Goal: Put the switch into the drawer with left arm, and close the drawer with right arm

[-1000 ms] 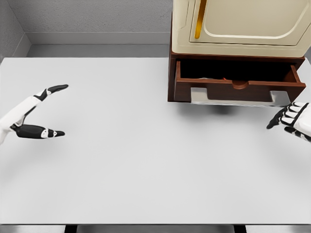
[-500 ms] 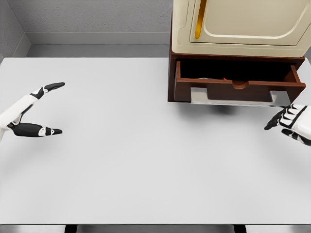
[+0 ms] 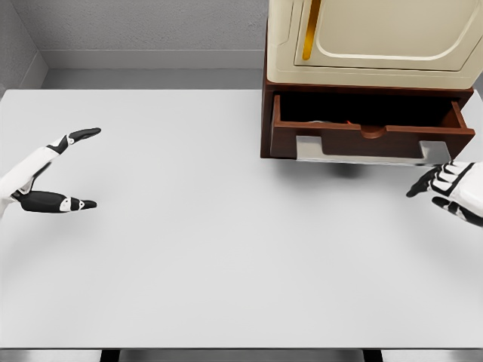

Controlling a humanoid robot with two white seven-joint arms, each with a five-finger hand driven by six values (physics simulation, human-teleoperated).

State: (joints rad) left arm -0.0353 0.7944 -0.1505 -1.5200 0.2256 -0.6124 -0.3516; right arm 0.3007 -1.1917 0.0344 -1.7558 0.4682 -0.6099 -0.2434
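The brown drawer (image 3: 370, 134) stands pulled out from under a cream cabinet (image 3: 370, 41) at the back right. Inside it, only a pale sliver with a red bit (image 3: 336, 122) shows above the front panel; I cannot tell whether that is the switch. My left hand (image 3: 72, 170) hovers over the table's left side, thumb and fingers spread, holding nothing. My right hand (image 3: 438, 185) is at the right edge, just below and right of the drawer front, fingers loosely extended and empty, apart from the drawer.
The white table (image 3: 226, 249) stretches between the hands. A grey wall (image 3: 143, 26) runs behind it. The cabinet's brown base (image 3: 266, 121) stands on the table's far right.
The right hand has crept left and slightly up toward the drawer front. The left hand drew back a little to the left, then held still.
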